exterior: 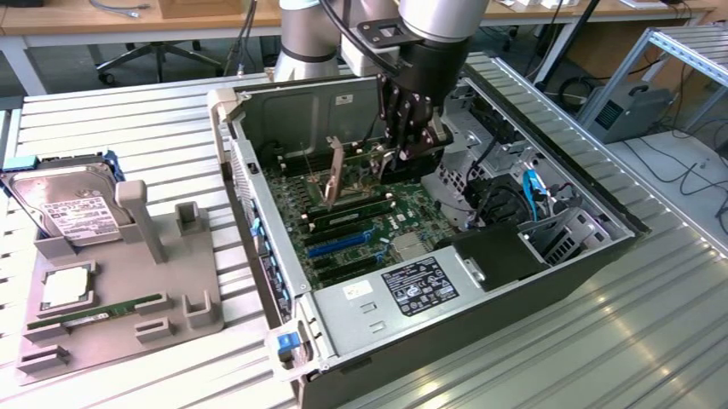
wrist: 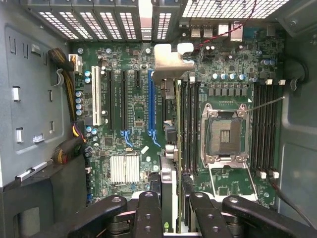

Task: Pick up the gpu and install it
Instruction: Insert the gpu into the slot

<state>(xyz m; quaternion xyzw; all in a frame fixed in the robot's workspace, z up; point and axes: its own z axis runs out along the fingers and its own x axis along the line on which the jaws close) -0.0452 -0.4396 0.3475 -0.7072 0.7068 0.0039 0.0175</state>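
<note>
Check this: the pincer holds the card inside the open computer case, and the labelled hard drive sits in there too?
Not quite. The exterior view shows the hard drive on the gray tray outside the case; the pincer does hold the card.

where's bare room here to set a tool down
Free: the slatted table on the exterior view's right of the pc case, and the stretch between the grey tray and the far desks. Crowded: the case interior, where the end effector grips the gpu; the tray carries the hard drive.
</note>
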